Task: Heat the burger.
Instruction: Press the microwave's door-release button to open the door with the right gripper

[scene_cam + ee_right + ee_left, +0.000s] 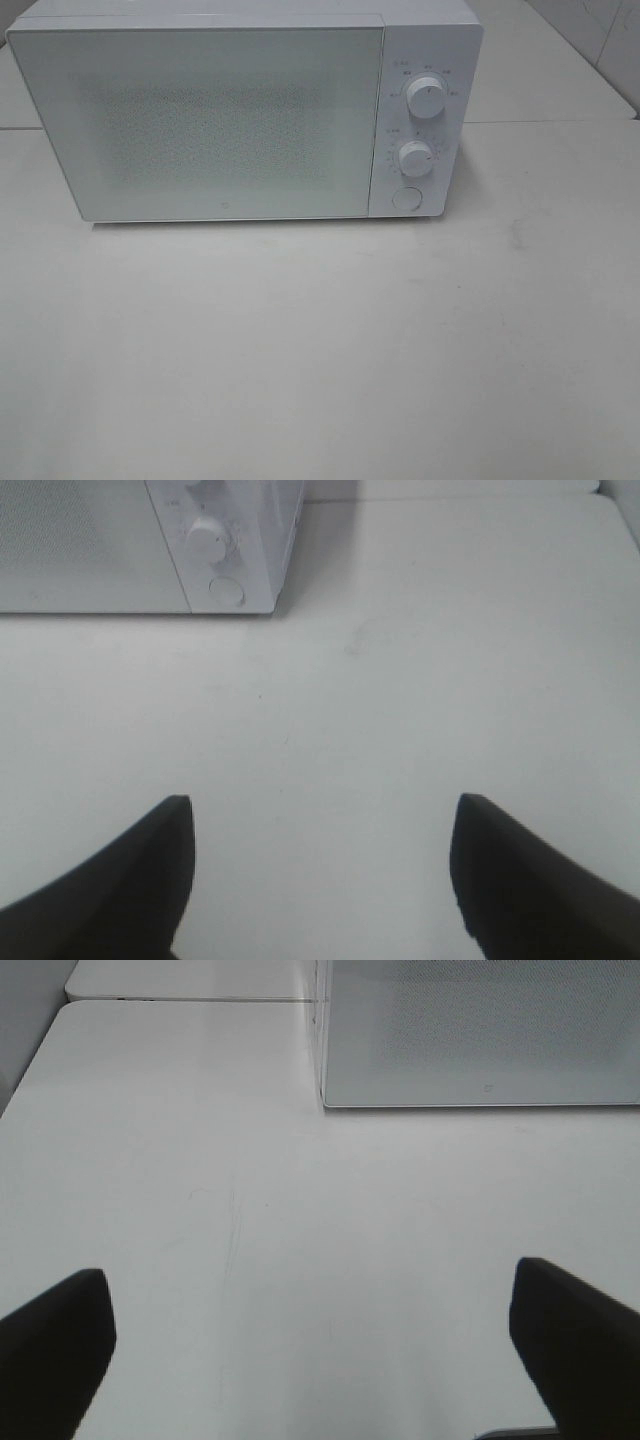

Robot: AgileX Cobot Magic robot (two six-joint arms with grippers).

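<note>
Left fingers [60,1350] stood wide apart above the worktop [250,1210], in front of the microwave [480,1030] and off its door-side corner. Right fingers [120,880] were likewise spread, in front of the microwave's control end. The microwave door [200,120] was shut; beside it sat an upper knob [424,98], a lower knob [414,158] and a round button [406,197]. The burger showed in no view.
</note>
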